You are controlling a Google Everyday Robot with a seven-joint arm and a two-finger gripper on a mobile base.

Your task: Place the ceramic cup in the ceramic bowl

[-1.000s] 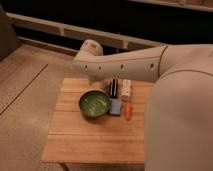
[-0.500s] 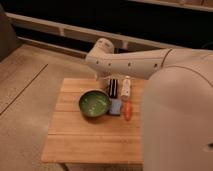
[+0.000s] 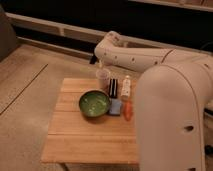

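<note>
Wooden table (image 3: 75,135): we see its planks nearest us.
Ceramic bowl (image 3: 94,103): glossy green, at mid-table.
Blue flat item (image 3: 115,107): just beside the bowl, at its 3 o'clock.
Orange item (image 3: 128,110): at the blue item's 3 o'clock.
White bottle (image 3: 126,87): upright, at the bowl's 2 o'clock.
Ceramic cup (image 3: 103,77): upright at the bowl's 12 o'clock, by the table's far edge, outside the bowl.
Gripper (image 3: 101,65): right above the cup's rim; it is not grasping the cup.

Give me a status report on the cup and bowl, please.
End effector right over cup, at table's back edge. Cup not yet in bowl; bowl sits just in front. Bottle stands beside cup, off the path.
</note>
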